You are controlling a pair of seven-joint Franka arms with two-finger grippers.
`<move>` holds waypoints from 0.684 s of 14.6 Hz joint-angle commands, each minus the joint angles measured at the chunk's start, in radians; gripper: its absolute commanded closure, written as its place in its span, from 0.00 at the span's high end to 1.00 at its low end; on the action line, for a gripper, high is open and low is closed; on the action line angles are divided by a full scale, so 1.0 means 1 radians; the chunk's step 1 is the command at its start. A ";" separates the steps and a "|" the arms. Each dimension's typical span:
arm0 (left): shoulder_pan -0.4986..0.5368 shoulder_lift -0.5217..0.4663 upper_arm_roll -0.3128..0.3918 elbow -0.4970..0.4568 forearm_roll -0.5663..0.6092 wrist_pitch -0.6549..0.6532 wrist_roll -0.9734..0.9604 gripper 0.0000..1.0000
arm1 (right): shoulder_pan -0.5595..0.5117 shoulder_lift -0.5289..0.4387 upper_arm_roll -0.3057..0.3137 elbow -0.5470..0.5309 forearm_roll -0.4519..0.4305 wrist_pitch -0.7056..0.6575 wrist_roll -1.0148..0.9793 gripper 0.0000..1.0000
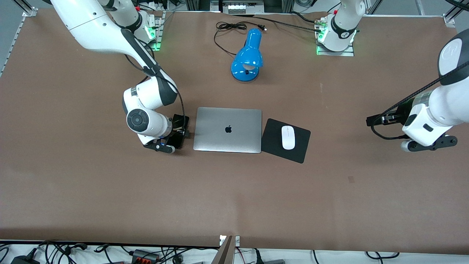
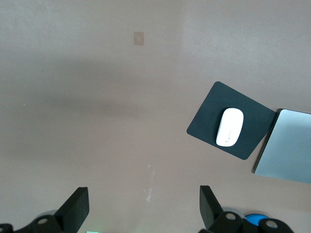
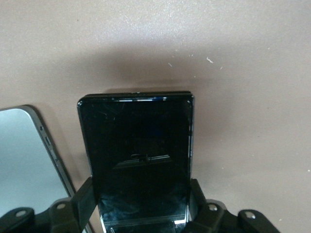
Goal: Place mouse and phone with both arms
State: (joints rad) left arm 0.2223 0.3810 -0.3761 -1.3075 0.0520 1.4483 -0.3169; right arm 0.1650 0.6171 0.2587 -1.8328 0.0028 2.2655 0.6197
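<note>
My right gripper (image 1: 178,134) sits low at the right arm's end of the closed silver laptop (image 1: 228,129), its fingers (image 3: 77,206) clamped on the long edges of the one slim black glossy phone (image 3: 138,167). In the front view my wrist hides most of the phone, and the right wrist view cuts off its near end. It lies beside the laptop, but I cannot tell whether it touches the brown bench (image 1: 234,198).

My left gripper (image 1: 373,120) waits over bare bench at the left arm's end, fingers (image 2: 75,209) spread wide and empty, their bases cut off in the left wrist view.

The one small white oval mouse (image 1: 288,137) lies on a single square black mouse pad (image 1: 298,150), at three o'clock from the laptop, pad corner touching it.

One blue desk lamp (image 1: 248,55) lies at twelve o'clock from the laptop. The only marking I can make out is the laptop's black apple logo (image 1: 228,128).
</note>
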 commanded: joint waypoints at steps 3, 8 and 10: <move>0.008 -0.001 -0.006 0.014 -0.006 -0.005 -0.002 1.00 | -0.015 -0.039 0.004 0.006 -0.004 -0.121 -0.029 0.34; 0.014 -0.002 -0.006 0.014 -0.006 -0.003 -0.004 1.00 | -0.013 -0.016 0.004 0.006 -0.004 -0.081 -0.032 0.34; 0.014 -0.004 -0.006 0.007 -0.006 -0.002 -0.002 1.00 | -0.012 -0.011 0.004 0.004 -0.004 -0.075 -0.031 0.34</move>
State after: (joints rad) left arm 0.2294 0.3814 -0.3761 -1.3046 0.0520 1.4483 -0.3169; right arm 0.1557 0.6066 0.2585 -1.8287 0.0016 2.1825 0.6025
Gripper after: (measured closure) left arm 0.000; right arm 0.207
